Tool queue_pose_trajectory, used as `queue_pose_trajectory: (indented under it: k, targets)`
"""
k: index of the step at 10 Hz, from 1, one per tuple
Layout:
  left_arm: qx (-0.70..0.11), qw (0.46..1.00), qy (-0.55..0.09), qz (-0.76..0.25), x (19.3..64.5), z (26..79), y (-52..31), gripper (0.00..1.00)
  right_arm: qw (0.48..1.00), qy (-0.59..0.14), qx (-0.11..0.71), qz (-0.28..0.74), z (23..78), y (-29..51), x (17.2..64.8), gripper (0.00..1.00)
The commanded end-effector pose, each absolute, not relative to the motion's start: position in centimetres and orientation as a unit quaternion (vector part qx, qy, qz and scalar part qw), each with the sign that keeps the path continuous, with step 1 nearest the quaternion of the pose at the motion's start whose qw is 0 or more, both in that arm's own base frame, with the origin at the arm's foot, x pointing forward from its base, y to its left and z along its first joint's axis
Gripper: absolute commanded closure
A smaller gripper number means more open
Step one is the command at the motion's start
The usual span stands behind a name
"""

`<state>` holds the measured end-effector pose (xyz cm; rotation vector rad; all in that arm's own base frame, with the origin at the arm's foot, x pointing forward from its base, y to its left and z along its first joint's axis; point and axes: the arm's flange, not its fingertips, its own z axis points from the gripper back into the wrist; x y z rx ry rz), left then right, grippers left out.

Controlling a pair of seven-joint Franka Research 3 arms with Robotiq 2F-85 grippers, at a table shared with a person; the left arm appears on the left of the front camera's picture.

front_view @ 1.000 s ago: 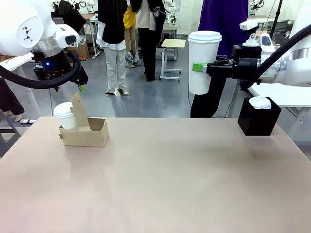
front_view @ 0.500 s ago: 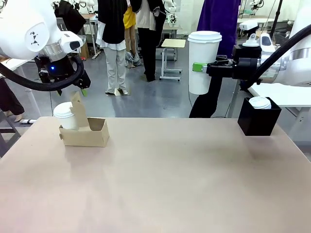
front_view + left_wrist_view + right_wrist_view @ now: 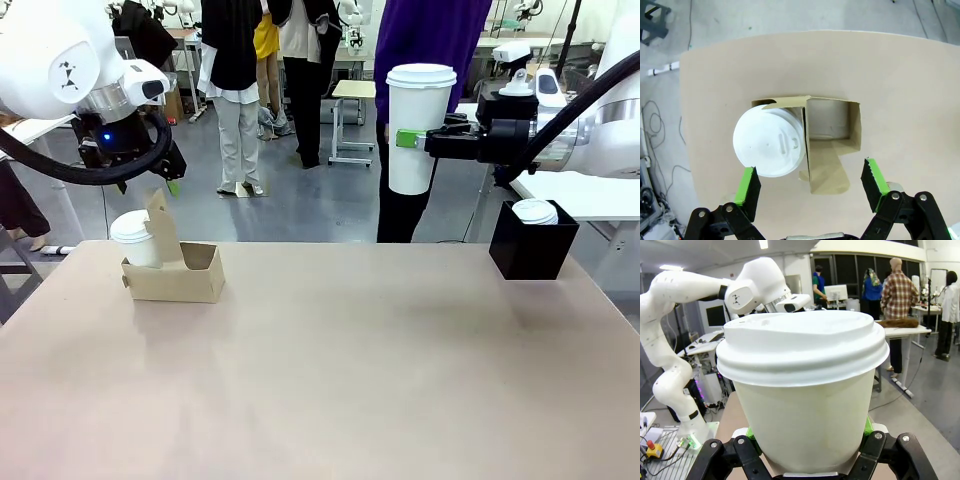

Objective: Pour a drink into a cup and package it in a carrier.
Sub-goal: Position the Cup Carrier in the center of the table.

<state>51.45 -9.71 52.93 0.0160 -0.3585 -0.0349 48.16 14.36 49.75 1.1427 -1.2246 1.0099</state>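
My right gripper [image 3: 412, 140] is shut on a tall white paper cup [image 3: 418, 130] with a white lid, held upright high above the table's far side. In the right wrist view the cup [image 3: 802, 390] stands between the green pads [image 3: 867, 427]. The brown cardboard carrier [image 3: 190, 280] sits at the far left of the table with a lidded white cup [image 3: 133, 238] in its left slot. My left gripper [image 3: 148, 185] hangs open just above it. From above, the carrier [image 3: 840, 150] shows one filled slot and one empty slot, under the open left gripper [image 3: 811, 189]. The drink is hidden.
A black square box [image 3: 533, 250] with white lids [image 3: 535, 210] on top stands at the far right of the table. A person in purple [image 3: 430, 50] stands behind the far edge. The tan table top [image 3: 350, 370] stretches bare across the middle and front.
The person in purple has stepped left behind the table. My left arm has shifted slightly above the carrier. The right arm and its cup have stayed still.
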Motion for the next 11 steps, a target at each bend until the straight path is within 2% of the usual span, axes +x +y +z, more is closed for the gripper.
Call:
queue_pose_trajectory:
  k: [1,6,7,8,9,10,11]
  targets:
    - [0.008,0.984,-0.176,-0.016,51.9,52.3,-9.9,0.0,0.558,-0.522,0.48,0.43,50.1,14.5,48.1,0.19]
    - [0.034,0.986,-0.161,0.007,53.2,49.9,-10.9,0.0,0.558,-0.522,0.48,0.43,50.1,14.5,48.1,0.19]
    - [0.03,0.987,-0.159,0.008,53.4,49.7,-10.9,0.59,0.558,-0.522,0.48,0.43,50.1,14.5,48.1,0.19]
    - [0.029,0.987,-0.159,0.01,53.6,49.6,-10.9,0.59,0.558,-0.522,0.48,0.43,50.1,14.5,48.1,0.19]
    - [0.024,0.987,-0.161,0.011,53.7,49.6,-10.8,1.0,0.558,-0.522,0.48,0.43,50.1,14.5,48.1,0.19]
    - [0.022,0.987,-0.161,0.012,53.7,49.6,-10.7,0.65,0.558,-0.522,0.48,0.43,50.1,14.5,48.1,0.19]
    - [0.02,0.987,-0.16,0.013,53.8,49.6,-10.6,1.0,0.558,-0.522,0.48,0.43,50.1,14.5,48.1,0.19]
